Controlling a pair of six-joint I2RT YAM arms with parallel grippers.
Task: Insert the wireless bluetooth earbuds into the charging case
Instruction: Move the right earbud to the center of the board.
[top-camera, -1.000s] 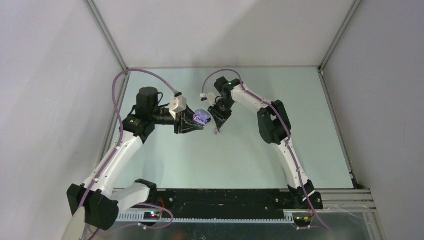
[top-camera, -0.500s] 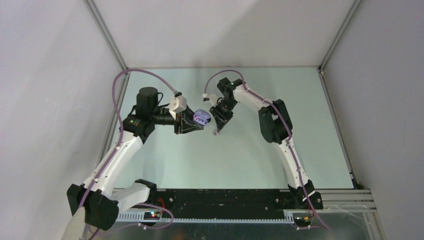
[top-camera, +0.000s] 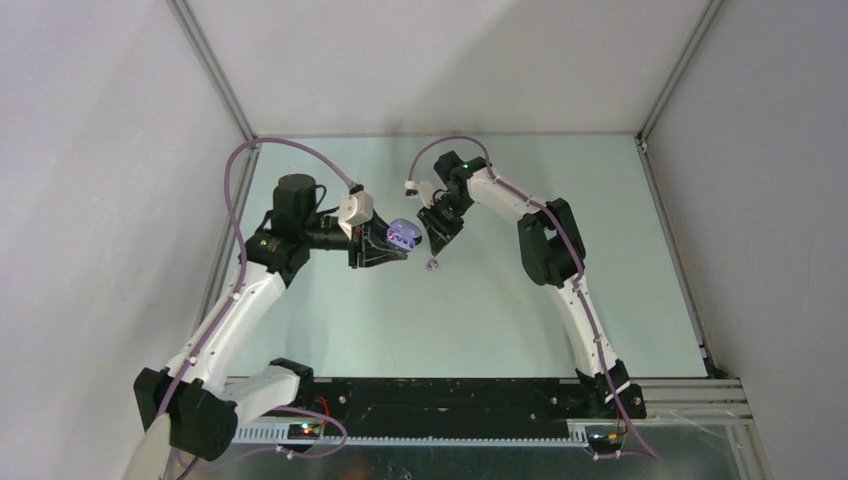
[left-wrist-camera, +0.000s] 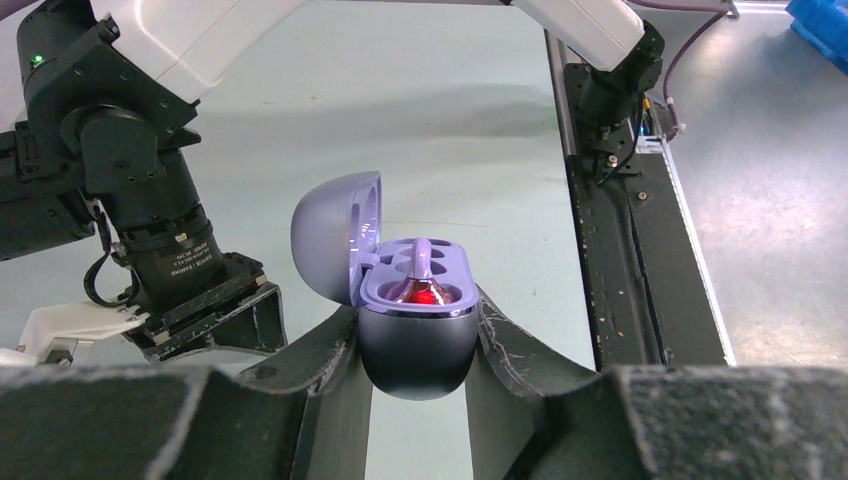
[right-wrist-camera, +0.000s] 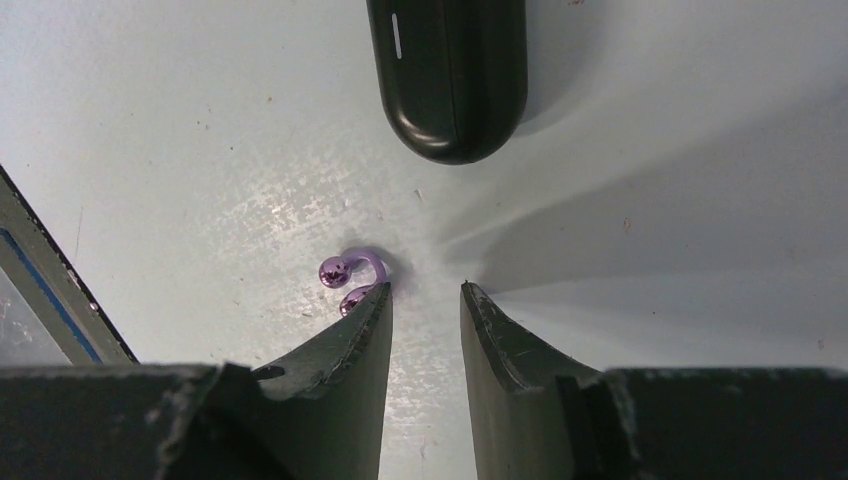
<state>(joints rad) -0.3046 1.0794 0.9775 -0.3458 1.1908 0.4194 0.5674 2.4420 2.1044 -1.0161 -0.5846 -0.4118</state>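
Right gripper (right-wrist-camera: 425, 295) drifted up-frame, my fingers (right-wrist-camera: 340, 370) apart, earbud (right-wrist-camera: 350, 276) just outside them, not grasped; left gripper (left-wrist-camera: 417, 328) pinches open case (left-wrist-camera: 415, 358).

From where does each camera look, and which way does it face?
Top external: above and behind the arm bases, looking down at the pale green table; both arms show.
Left wrist: behind the left claw, facing across the table at the open glossy lilac charging case it grips.
Right wrist: above the open right claw, looking down at the small purple curved earbud.
Shared: top and left wrist both show the case.
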